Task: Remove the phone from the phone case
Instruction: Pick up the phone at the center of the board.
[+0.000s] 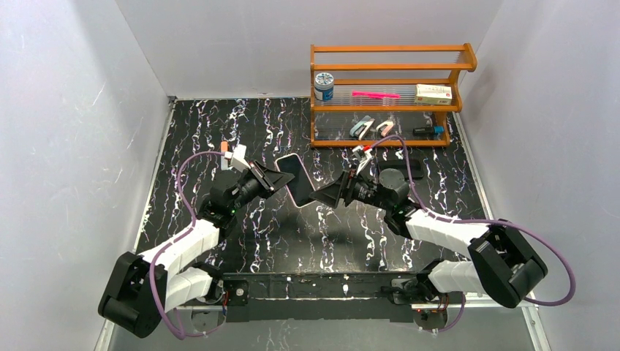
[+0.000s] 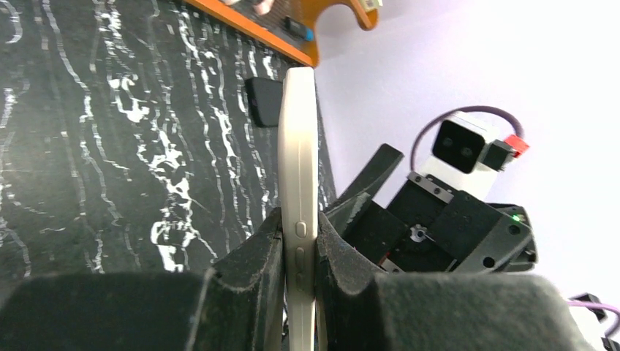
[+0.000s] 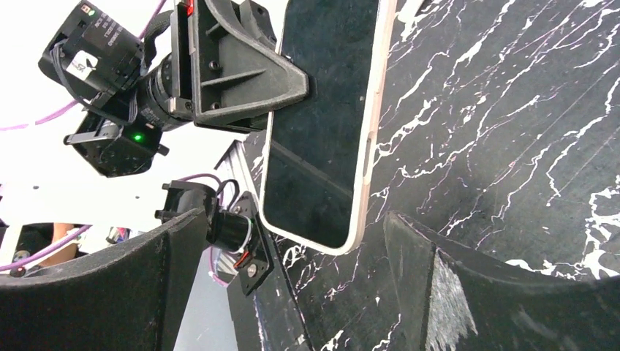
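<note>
The phone [image 1: 296, 179], with a black screen and a pale beige surround, is held roughly flat in the air over the middle of the table. I cannot tell whether that beige surround is the phone case. My left gripper [image 2: 300, 241] is shut on the phone [image 2: 298, 146], one pad on each flat face next to the side buttons. My right gripper [image 3: 292, 218] is open just to the right. Its fingers straddle the lower corner of the phone [image 3: 322, 124] without touching it. In the top view the right gripper [image 1: 325, 196] points left at the phone.
A dark flat rectangular thing [image 1: 413, 164] lies on the black marbled table in front of the wooden shelf [image 1: 387, 106]. It also shows in the left wrist view [image 2: 263, 101]. The shelf holds a jar, a pink pen, a box and small tools. Grey walls enclose the table.
</note>
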`<state>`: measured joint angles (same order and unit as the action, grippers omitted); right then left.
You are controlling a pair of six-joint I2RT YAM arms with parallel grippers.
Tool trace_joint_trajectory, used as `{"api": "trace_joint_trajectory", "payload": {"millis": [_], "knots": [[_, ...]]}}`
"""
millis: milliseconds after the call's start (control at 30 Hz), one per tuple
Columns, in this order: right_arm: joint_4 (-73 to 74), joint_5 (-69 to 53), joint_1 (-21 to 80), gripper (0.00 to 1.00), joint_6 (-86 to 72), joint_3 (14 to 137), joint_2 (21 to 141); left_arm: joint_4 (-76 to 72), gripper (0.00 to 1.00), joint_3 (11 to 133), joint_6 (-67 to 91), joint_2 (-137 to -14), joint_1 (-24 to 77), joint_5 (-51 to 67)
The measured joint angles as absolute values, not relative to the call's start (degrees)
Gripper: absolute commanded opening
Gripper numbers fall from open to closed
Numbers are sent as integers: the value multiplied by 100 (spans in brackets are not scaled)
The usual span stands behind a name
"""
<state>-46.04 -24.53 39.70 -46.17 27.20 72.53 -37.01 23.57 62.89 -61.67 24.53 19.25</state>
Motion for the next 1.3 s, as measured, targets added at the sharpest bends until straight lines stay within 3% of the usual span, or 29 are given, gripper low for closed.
{"api": "trace_joint_trajectory", "payload": {"millis": [200,433,567,633,700,767,1000,1167,1300], "knots": [[-4624,-2716,3968,97,-4696,2720,7238,-4189,0,2357,6595,-6147,2488,2331],[-4912,-2987,3968,79,-4984,2722,7393,-4462,0,2357,6879,-5944,2790,2408],[-5196,-3284,3968,55,-5188,2762,7618,-4506,0,2357,6923,-5986,2965,2377],[-5308,-3420,3968,36,-5266,2810,7695,-4508,0,2357,6914,-6066,3006,2327],[-5387,-3551,3962,15,-5330,2856,7736,-4517,6,2362,6901,-6128,3024,2300],[-5411,-3745,3863,1,-5572,2875,7773,-4659,13,2397,6799,-6154,3017,2329],[-5629,-4466,3503,1,-5723,3120,7896,-4928,34,2722,6512,-6493,2936,2646],[-5673,-4987,3424,1,-5688,3256,8213,-4917,42,2834,6351,-6598,2862,2932],[-5754,-5175,3367,1,-5756,3291,8278,-4936,61,2934,6270,-6632,2836,3111]]}}
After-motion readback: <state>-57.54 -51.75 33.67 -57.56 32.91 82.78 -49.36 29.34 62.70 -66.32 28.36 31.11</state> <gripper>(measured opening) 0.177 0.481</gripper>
